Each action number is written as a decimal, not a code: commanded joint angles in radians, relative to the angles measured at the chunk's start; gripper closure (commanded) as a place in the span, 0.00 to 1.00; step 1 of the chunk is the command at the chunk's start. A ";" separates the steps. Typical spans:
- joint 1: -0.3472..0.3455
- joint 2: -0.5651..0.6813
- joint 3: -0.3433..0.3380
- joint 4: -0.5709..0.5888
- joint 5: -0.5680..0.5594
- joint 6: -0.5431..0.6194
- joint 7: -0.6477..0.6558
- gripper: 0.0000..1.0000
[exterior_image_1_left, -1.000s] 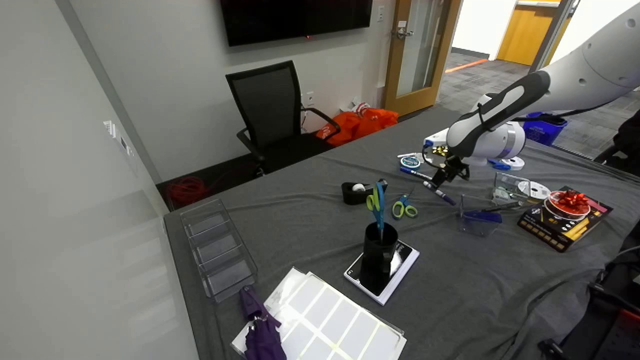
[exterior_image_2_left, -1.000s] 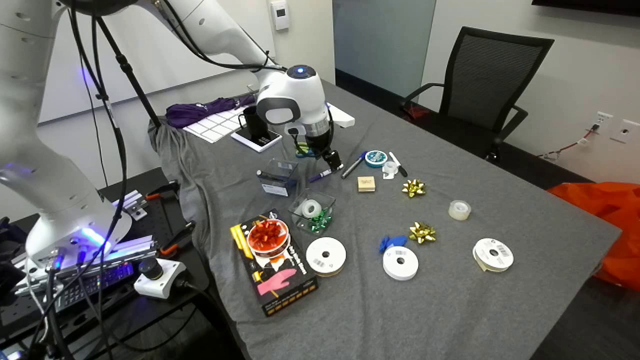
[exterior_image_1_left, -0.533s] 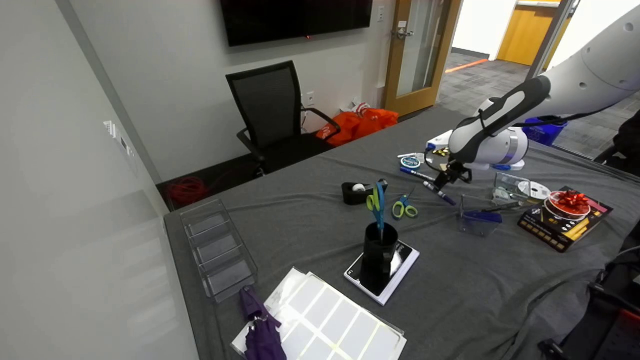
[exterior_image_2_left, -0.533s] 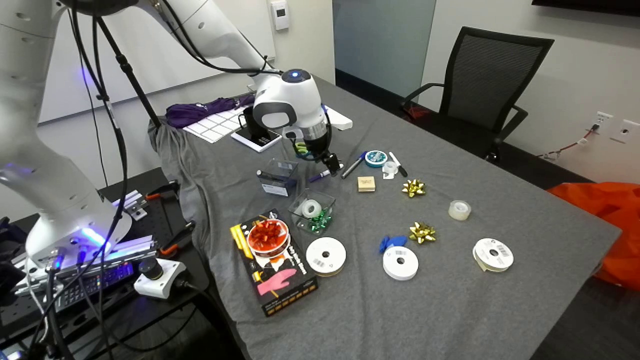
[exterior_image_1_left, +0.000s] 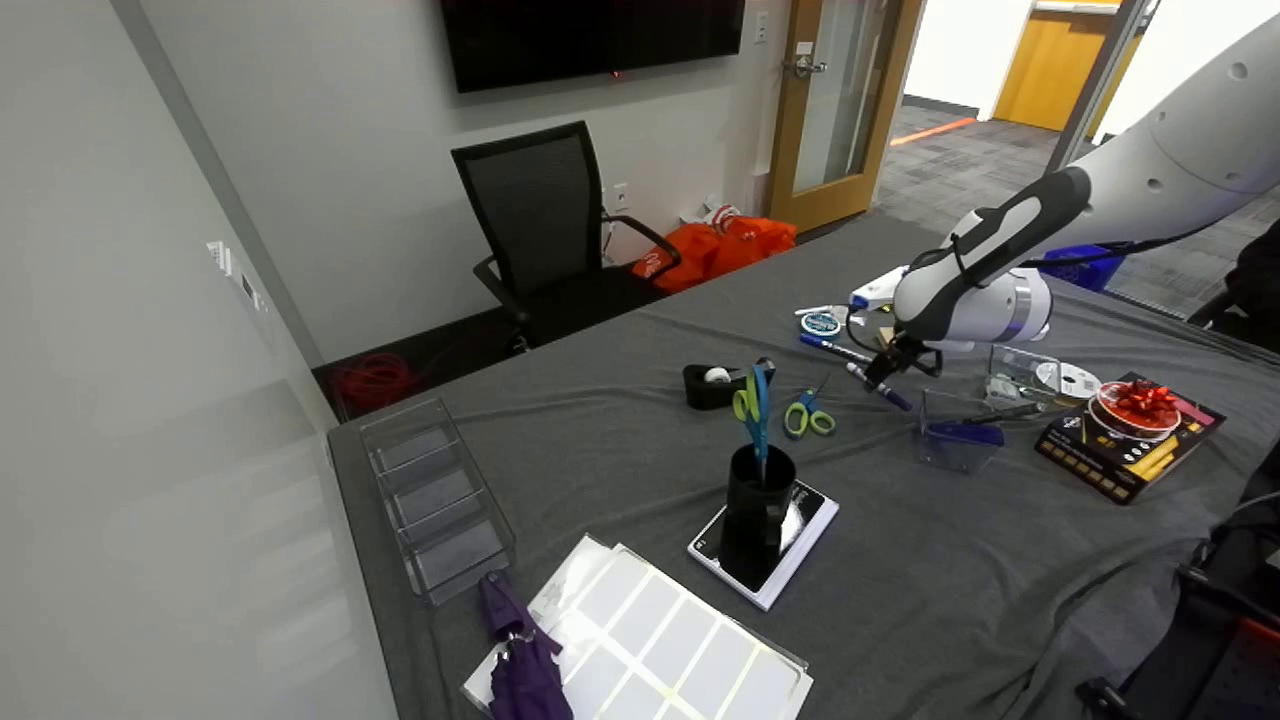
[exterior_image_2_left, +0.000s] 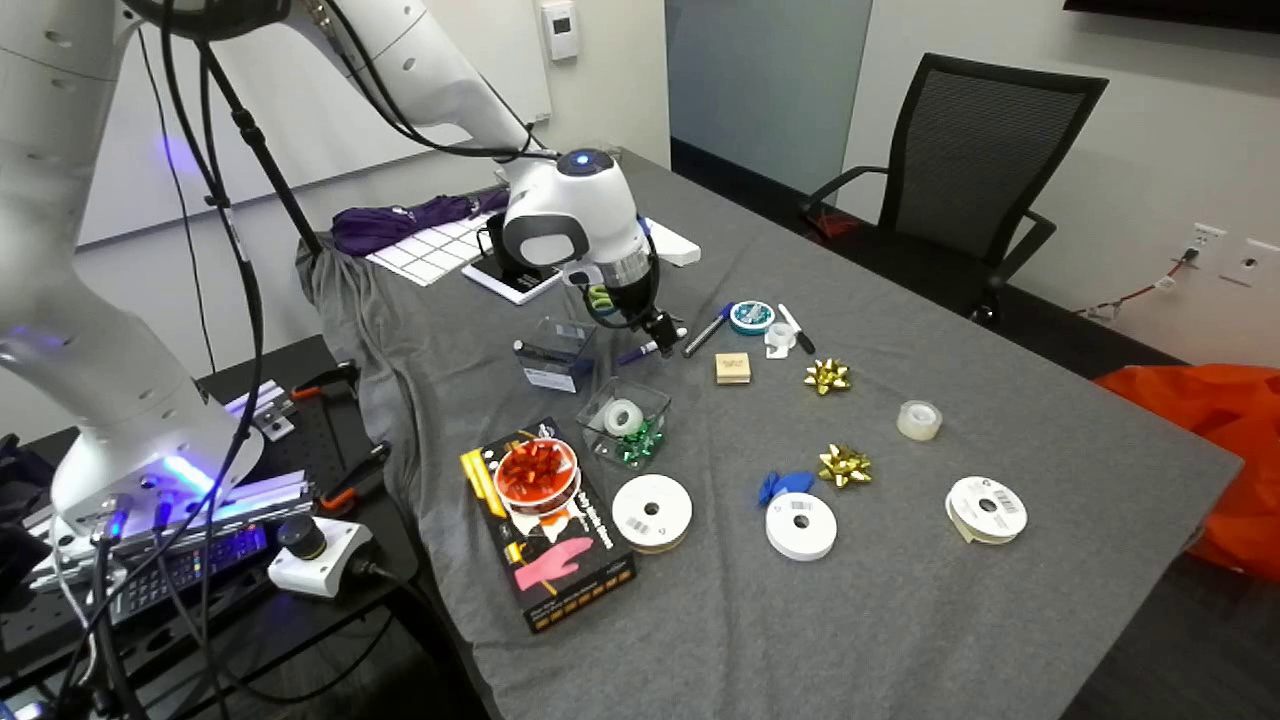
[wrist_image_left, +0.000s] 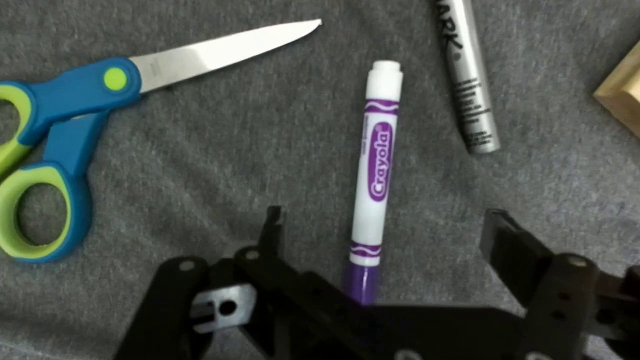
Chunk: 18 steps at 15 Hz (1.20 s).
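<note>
The large table draped in dark grey keeps its spread of things as it was a second ago; nothing lying on it has visibly shifted. The jointed white robot arm is what has moved: in both exterior views it sits a little lower now, with only a slight drift. The black two-fingered end effector is therefore nearer the table, released and holding nothing, its fingers spread wide. A clear plastic bin sits near it. The scissors with blue and lime-green handles lie outside the fingers, to one side. A silver-barrelled marker with black lettering lies ahead of the fingertips. The white plastic marker with purple bands and a purple cap lies flat on the table, its lower half running between the fingers in the wrist view, apparently clear of both. The descent seems to bring the fingers closer about it, with no grip made yet. A small pale wooden block rests farther off.
</note>
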 joint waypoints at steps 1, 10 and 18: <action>-0.019 0.018 0.026 -0.003 0.012 0.047 0.000 0.07; -0.022 0.019 0.025 0.003 0.012 0.033 0.014 0.83; -0.004 -0.005 -0.002 -0.011 -0.007 0.015 0.020 0.35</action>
